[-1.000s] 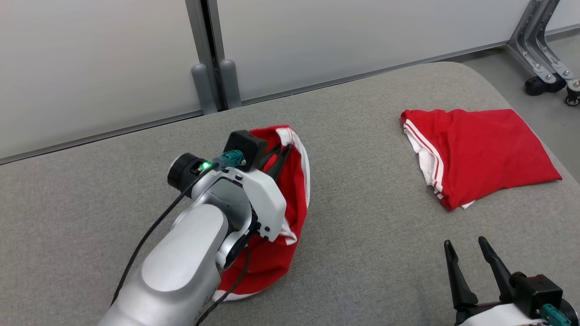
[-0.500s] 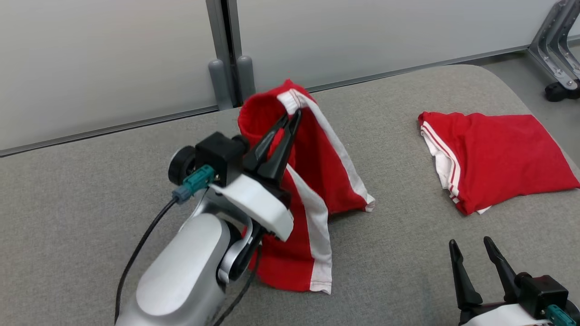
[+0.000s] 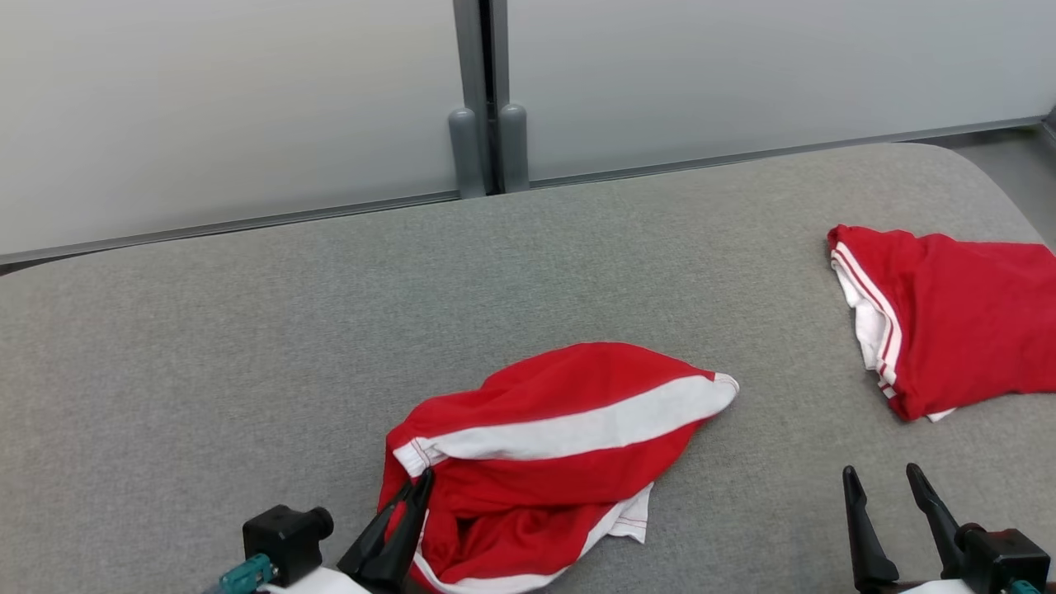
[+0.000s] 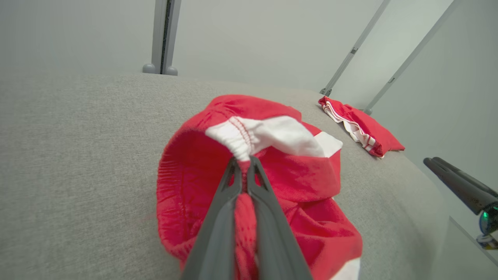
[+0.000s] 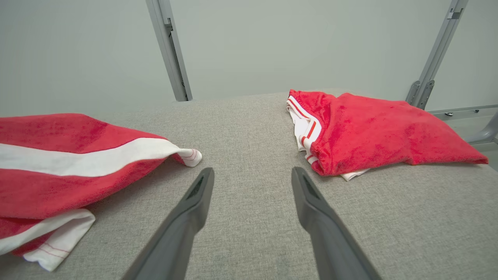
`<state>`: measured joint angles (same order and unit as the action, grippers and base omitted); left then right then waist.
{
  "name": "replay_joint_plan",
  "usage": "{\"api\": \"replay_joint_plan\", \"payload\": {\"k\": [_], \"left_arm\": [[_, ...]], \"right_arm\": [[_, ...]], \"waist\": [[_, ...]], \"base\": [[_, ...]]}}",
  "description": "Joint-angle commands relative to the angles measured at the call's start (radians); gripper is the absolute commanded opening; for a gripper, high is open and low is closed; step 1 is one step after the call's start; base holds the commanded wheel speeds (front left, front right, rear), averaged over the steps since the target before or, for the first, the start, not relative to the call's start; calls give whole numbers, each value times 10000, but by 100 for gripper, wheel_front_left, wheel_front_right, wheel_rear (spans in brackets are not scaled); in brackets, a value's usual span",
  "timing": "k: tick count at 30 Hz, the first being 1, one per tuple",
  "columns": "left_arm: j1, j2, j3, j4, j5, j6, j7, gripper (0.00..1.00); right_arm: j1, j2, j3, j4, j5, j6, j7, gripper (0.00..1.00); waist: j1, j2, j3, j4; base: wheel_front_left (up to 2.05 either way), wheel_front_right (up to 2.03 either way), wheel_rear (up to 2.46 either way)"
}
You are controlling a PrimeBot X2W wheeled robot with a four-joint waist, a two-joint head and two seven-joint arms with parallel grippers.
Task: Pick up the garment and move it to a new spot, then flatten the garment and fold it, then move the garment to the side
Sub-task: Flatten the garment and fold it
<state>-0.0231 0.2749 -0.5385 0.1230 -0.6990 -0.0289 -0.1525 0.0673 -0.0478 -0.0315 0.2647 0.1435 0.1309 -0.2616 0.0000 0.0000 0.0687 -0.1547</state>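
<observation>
A crumpled red garment with a white side stripe (image 3: 544, 450) lies on the grey padded table (image 3: 247, 330), near its front edge at the middle. My left gripper (image 3: 417, 485) is shut on the garment's elastic waistband at its left end; the left wrist view shows the fingertips (image 4: 244, 163) pinching the white gathered band of the garment (image 4: 272, 155). My right gripper (image 3: 881, 481) stands open at the lower right, above bare table, with nothing between its fingers (image 5: 194, 202). The garment's right end (image 5: 78, 163) lies to the left of them.
A second red garment with white trim (image 3: 949, 322) lies folded at the table's right edge (image 5: 381, 132). A frosted wall panel with a grey post (image 3: 487, 99) runs behind the table. Bare grey table spreads to the left and at the back.
My left gripper has pulled back toward me and down with the garment, which was held up and now lies near the front edge. The head camera has also shifted.
</observation>
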Motion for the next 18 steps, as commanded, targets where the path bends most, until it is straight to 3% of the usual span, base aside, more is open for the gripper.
{"api": "replay_joint_plan", "payload": {"k": [1,2,3,5,6,9,10,11,12,18], "left_arm": [[31,-47,21,26,-74,-70,-85,0],[126,-46,2,122,-121,-137,-156,0],[199,-123,11,235,-279,-236,-223,6],[259,-261,-24,518,-386,-391,-411,36],[253,-363,-108,681,-438,-496,-480,45],[185,-557,-251,1150,-452,-683,-713,49],[165,-601,-292,1279,-428,-728,-779,64],[167,-675,-279,1385,-487,-762,-834,90],[166,-704,-271,1487,-500,-795,-881,100],[245,-602,-90,1800,-503,-899,-1045,100]], "right_arm": [[43,-54,-35,8,-67,-2,-50,100],[34,-56,-30,40,-65,-2,-50,100],[30,-54,-13,68,-103,-4,-50,100],[16,-56,19,100,-101,-2,-50,100],[12,-54,56,118,-126,-2,-50,100],[12,-56,122,136,-132,-2,-50,100],[22,-56,124,142,-140,-2,-50,100],[31,-56,125,140,-144,-4,-50,100],[40,-55,119,134,-152,-2,-50,100],[142,-55,85,114,-166,-4,-50,100]], "waist": [[0,0,-104,207],[0,0,-130,286],[0,0,-161,369],[0,0,-227,486],[0,0,-250,529],[0,0,-294,612],[0,0,-307,631],[0,0,-309,651],[0,0,-307,670],[0,0,-312,722]], "base": [[0,0,0],[0,0,0],[0,0,0],[0,0,0],[0,0,0],[0,0,0],[0,0,0],[0,0,0],[0,0,0],[0,0,0]]}}
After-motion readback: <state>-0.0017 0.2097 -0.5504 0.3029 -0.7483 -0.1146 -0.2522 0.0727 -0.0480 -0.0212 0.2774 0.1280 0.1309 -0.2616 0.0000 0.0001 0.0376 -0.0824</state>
